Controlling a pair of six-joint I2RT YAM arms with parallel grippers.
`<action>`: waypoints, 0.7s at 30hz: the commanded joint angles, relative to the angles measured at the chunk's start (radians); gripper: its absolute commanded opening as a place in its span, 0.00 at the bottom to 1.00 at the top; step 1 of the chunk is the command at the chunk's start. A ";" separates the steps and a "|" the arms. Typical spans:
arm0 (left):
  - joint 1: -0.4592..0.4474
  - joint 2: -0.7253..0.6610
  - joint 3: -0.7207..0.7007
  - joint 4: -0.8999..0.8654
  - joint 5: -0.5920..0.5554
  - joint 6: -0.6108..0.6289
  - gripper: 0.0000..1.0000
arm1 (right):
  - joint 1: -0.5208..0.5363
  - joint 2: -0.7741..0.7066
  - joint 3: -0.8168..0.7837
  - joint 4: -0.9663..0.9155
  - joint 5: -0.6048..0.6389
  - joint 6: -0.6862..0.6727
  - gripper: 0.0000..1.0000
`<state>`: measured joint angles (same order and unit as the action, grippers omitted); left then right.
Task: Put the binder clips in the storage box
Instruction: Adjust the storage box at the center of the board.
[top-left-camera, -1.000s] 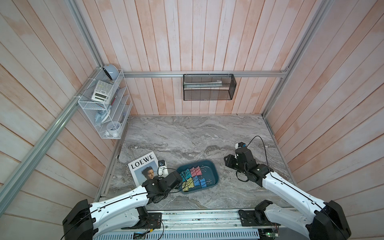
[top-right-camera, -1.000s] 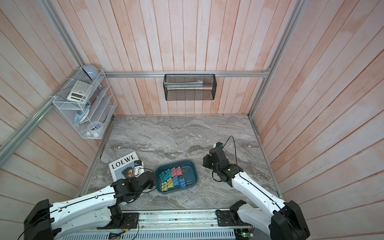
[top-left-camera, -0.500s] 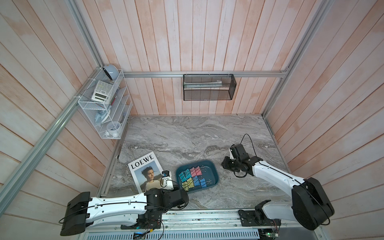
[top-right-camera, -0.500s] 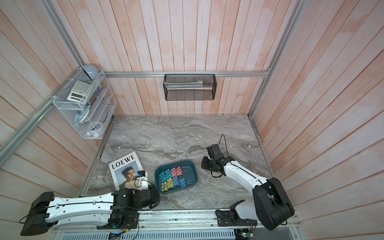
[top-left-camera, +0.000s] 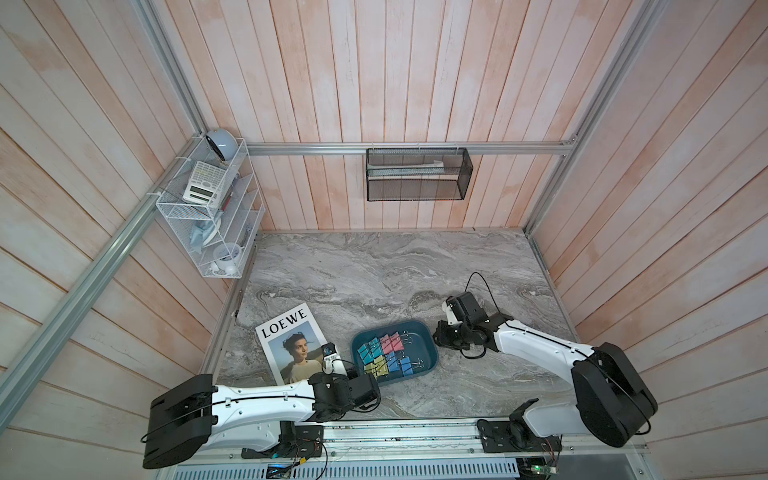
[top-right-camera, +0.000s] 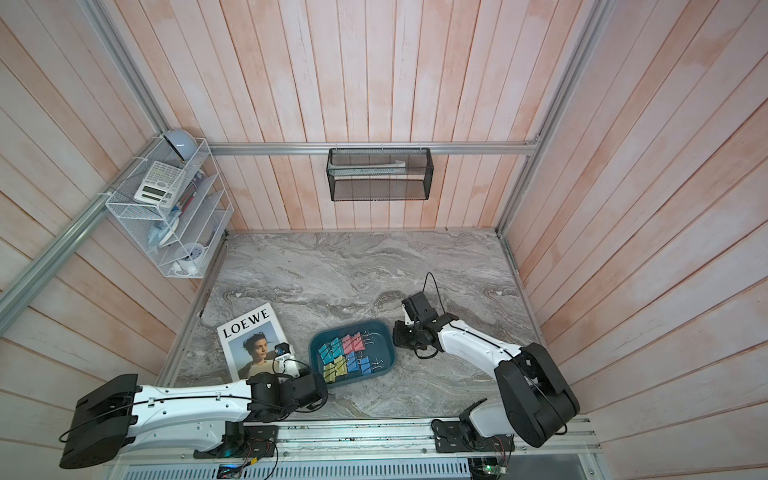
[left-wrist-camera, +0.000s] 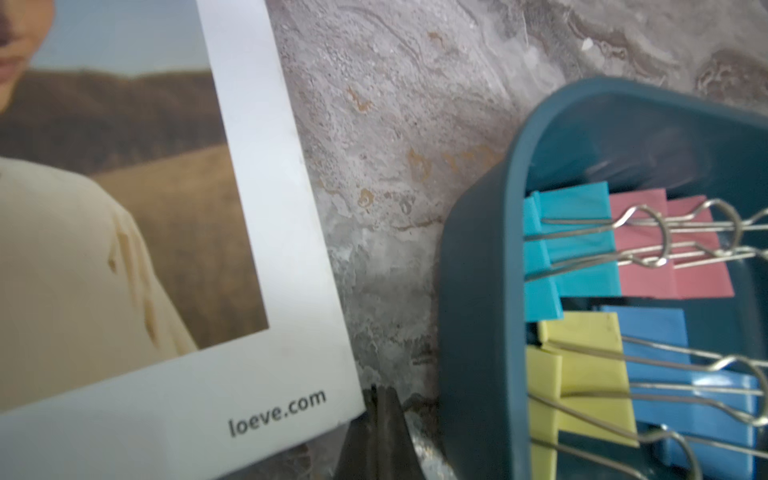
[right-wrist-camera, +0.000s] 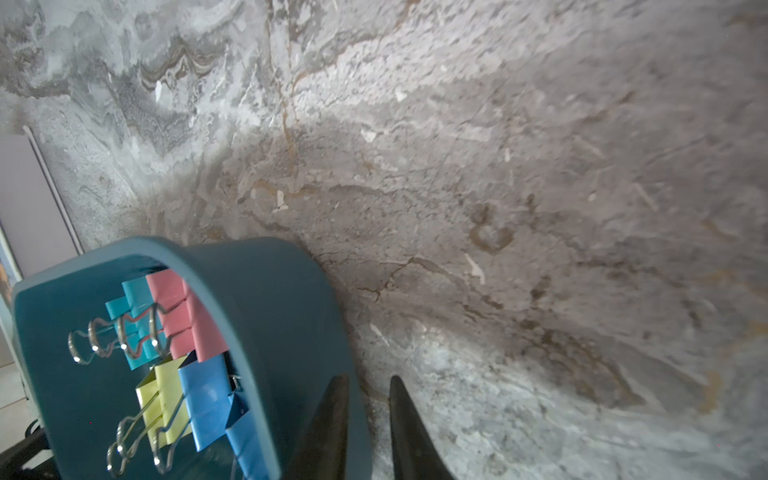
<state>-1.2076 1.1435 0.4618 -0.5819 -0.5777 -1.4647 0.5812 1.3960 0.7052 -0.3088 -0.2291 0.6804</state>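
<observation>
Eight binder clips (top-left-camera: 384, 356), two each of teal, pink, yellow and blue, lie inside the storage box (top-left-camera: 420, 341) on the marble table (top-left-camera: 374, 270), as we see in both top views; the left gripper (left-wrist-camera: 380, 392) is clenched on nothing, its tips pressed together down near the table between a corner of the magazine (left-wrist-camera: 266, 208) and the box's outer wall; the right gripper (right-wrist-camera: 366, 380) stands narrowly parted, nothing in the gap, just beside the box's other end, and we cannot tell whether its nearer finger touches the wall; the magazine's cover reads "LOEWE" in large black capitals, and we read "loeve.com" in small grey print near its corner in the left wrist view.
</observation>
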 joint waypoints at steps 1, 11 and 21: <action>0.066 0.020 0.000 0.068 0.033 0.109 0.00 | 0.039 -0.006 -0.015 -0.013 0.010 0.031 0.22; 0.168 0.024 -0.005 0.087 0.039 0.204 0.00 | 0.111 -0.079 -0.067 -0.021 0.026 0.089 0.22; 0.266 -0.073 0.047 -0.062 -0.034 0.295 0.38 | -0.043 -0.218 0.016 -0.212 0.159 -0.093 0.35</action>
<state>-0.9852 1.1023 0.4667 -0.5846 -0.5598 -1.2358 0.6014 1.2316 0.6605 -0.4358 -0.1493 0.6903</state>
